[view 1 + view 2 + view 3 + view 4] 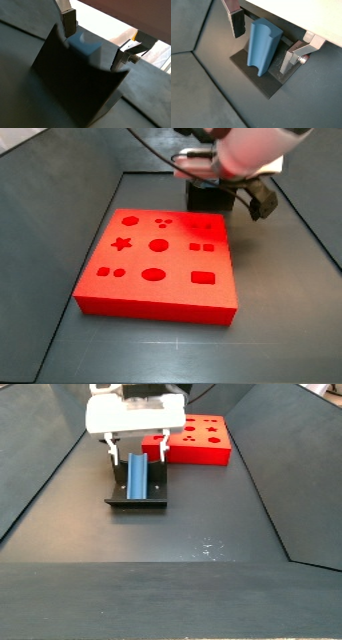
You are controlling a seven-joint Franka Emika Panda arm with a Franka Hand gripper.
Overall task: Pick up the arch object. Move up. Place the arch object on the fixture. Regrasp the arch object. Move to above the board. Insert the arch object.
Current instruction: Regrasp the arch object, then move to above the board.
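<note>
The dark table [201, 524] fills the foreground in a side view. The red board [160, 263] lies flat on it, shaped recesses up. Just beside the board stands the fixture [135, 492], with the arch object [136, 474] standing upright on it. The gripper [264, 44] hangs above, its fingers [238, 22] spread open either side of the arch object, not touching.
</note>
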